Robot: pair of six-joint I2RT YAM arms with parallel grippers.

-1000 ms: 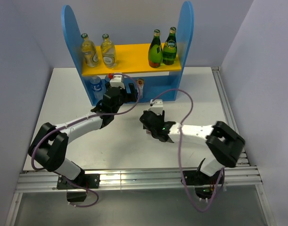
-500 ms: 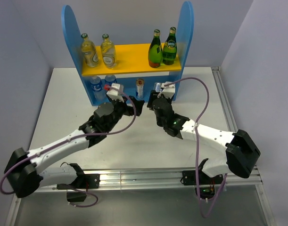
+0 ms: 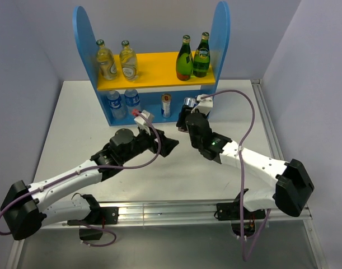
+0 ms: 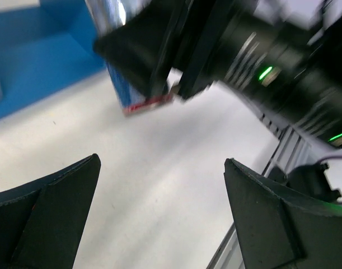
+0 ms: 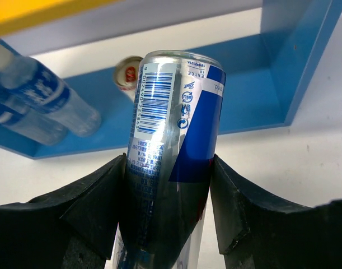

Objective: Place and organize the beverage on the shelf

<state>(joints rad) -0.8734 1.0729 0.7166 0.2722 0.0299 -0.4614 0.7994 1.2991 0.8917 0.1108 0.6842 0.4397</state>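
The shelf (image 3: 157, 64) stands at the back of the table, with blue side panels, a yellow upper board and a blue base (image 5: 246, 95). My right gripper (image 3: 187, 115) is shut on an upright blue-and-silver can (image 5: 176, 140), just in front of the base's right part. Both black fingers (image 5: 98, 196) press on the can's sides. In the left wrist view the same can (image 4: 131, 84) shows ahead, with blue shelf (image 4: 36, 50) behind it. My left gripper (image 3: 164, 143) hangs open over bare table, short of the shelf, with nothing between its fingertips (image 4: 92, 165).
Two pale bottles (image 3: 116, 60) and two green bottles (image 3: 193, 57) stand on the yellow board. Two water bottles (image 3: 122, 102) and a small can (image 3: 167, 105) stand on the base, left of the held can. Grey walls close both sides. A metal rail (image 3: 159, 212) runs along the near edge.
My left gripper has drawn back from the shelf toward the near side, leaving the small can on the base. My right gripper has carried the blue-and-silver can forward to the shelf's lower level.
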